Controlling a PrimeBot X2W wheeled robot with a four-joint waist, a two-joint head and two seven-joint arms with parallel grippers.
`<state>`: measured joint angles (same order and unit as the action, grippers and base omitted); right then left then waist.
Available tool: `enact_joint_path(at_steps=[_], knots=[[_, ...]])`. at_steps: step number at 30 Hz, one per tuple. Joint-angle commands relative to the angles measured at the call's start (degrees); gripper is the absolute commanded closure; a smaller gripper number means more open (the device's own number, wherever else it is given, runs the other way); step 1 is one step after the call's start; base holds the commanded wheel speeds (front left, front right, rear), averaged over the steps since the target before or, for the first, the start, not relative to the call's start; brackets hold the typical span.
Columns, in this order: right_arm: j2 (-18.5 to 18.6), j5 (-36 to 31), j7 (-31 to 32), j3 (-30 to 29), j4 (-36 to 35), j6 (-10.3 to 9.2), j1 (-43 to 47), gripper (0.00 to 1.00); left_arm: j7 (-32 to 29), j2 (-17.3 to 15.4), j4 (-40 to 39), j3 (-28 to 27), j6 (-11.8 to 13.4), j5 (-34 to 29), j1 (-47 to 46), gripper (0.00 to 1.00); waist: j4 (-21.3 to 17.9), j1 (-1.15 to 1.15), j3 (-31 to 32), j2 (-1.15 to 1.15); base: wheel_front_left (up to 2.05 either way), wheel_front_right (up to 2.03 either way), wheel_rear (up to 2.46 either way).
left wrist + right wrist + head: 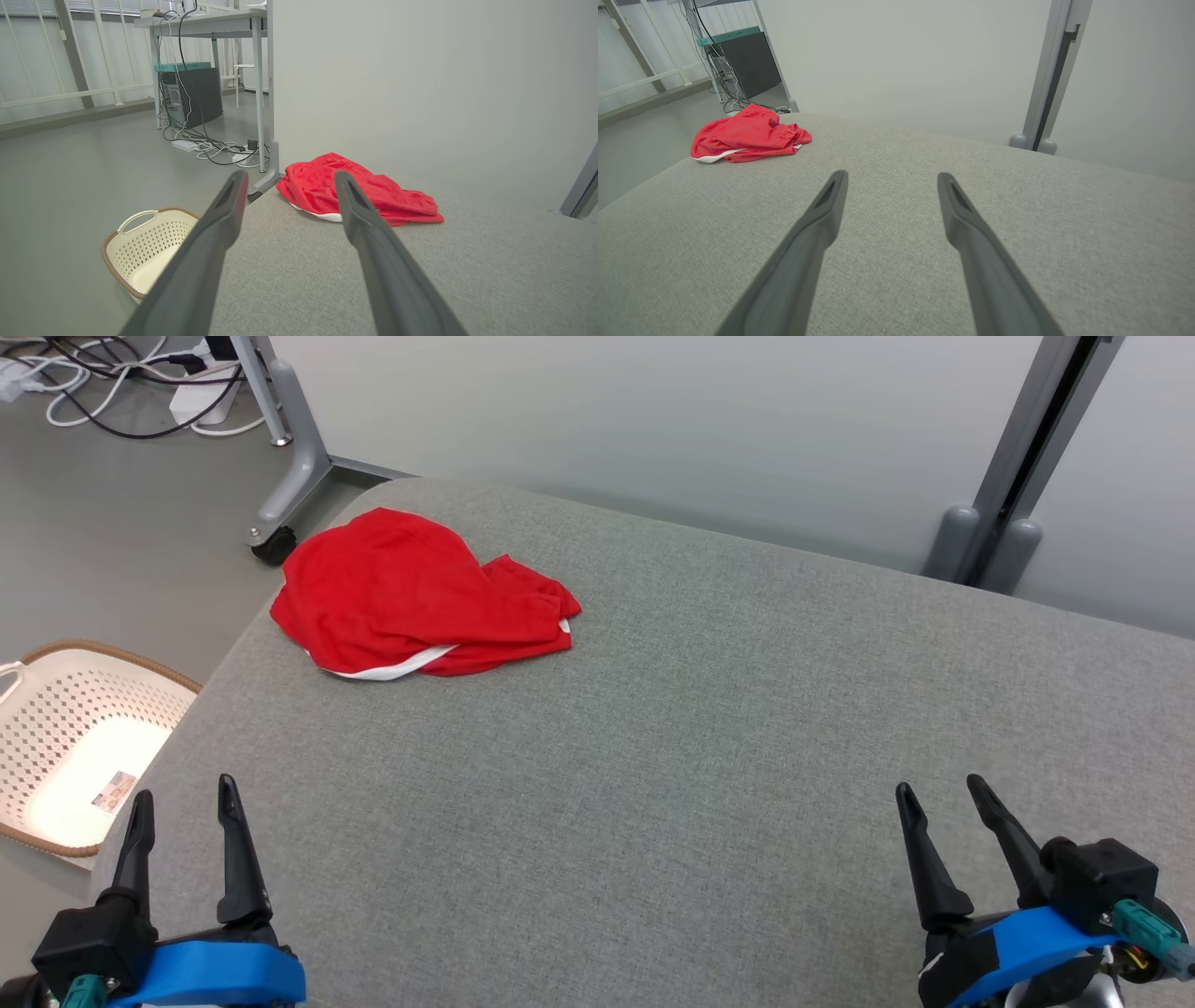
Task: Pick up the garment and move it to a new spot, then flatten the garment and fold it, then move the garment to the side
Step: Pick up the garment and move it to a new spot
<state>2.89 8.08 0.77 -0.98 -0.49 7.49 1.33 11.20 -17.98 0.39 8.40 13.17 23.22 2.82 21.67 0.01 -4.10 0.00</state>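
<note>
Cream basket [65, 709], label [114, 791] inside; garment [411, 597] outside

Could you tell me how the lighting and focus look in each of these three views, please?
Head view: soft, even light, only a faint shadow under the red garment; inside the basket the floor glares white. Left wrist view: fingers of the left gripper look soft, the garment sharp. Right wrist view: fingers of the right gripper likewise soft, the grey cushion weave crisp.

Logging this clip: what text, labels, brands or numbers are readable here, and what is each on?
No text can be read.
Sticker inside the basket: too small and blurred to read.
Garment: no print or label shows.
</note>
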Motion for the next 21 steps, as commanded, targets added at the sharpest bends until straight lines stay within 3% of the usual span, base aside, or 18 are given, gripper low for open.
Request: enact_joint_path(at_steps=[1, 11, 21], knots=[[0.01, -0.45, 0.12, 0.08, 0.2, 0.01, -0.77, 0.0, 0.29, -0.39, -0.17, -0.13, 0.32, 0.25, 0.51, 0.0, 0.1, -0.01, -0.04, 0.0, 0.0, 0.0, 0.0], [0.08, -1.26, 0.52, 0.62, -0.74, 0.01, -1.59, 0.0, 0.47, -1.02, 0.51, -1.25, -0.07, 1.22, -4.02, 0.0, -2.01, -0.01, -2.03, 0.0, 0.0, 0.0, 0.0], [2.39, -2.59, 2.11, -0.17, -5.51, 0.01, -6.92, 0.0, 0.07, -4.48, 6.49, -4.43, -2.73, 2.81, -23.28, 0.0, -7.93, -0.01, -12.05, 0.0, 0.0, 0.0, 0.0]])
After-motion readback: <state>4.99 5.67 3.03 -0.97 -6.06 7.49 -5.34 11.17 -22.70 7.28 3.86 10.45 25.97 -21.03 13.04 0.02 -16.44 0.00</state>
